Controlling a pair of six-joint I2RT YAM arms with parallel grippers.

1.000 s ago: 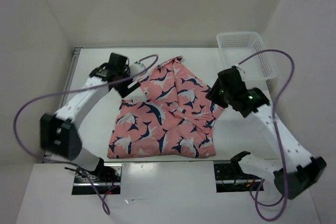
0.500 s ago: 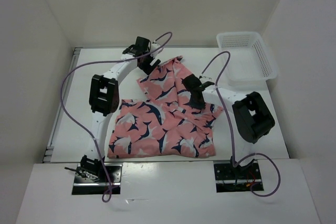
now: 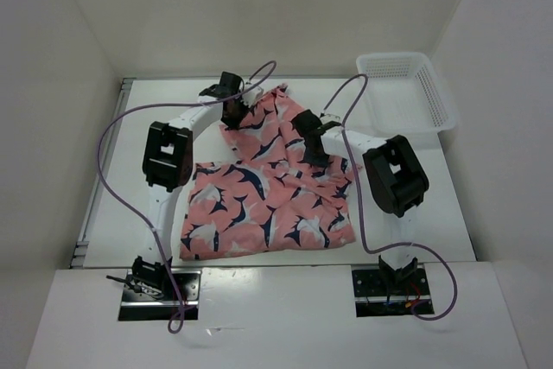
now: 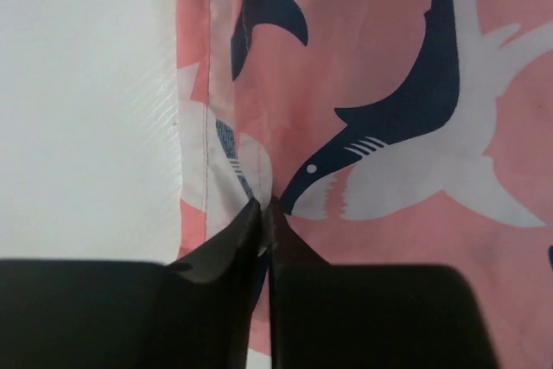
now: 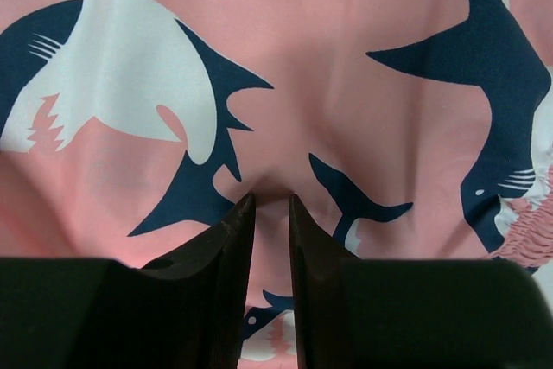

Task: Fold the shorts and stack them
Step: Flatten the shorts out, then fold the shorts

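We see the shorts (image 3: 259,205) lying on the white table (image 3: 449,213), roughly mid-table betw. the two arms and mostly flat. The wide main part sits toward the near edge w/ its long axis running left-right. A narrower flap rises from it and points away to the far side, leaning a bit left, so the whole outline reads as a rough L. The left gripper (image 4: 264,206) is at the far-left edge of that flap. Its fingers are pinched tight together on the cloth just inside the stitched hem (image 4: 207,127), w/ bare table right beside it on the left. The right gripper (image 5: 270,199) is down on the right side of the flap, near where it meets the main part. Its fingers are nearly closed, only a thin gap, w/ no cloth nipped betw. them yet. A gathered strip (image 5: 529,232) shows at the right edge of the right wrist view. The white mesh basket (image 3: 396,57) stands at the far-right corner, apart from the shorts.
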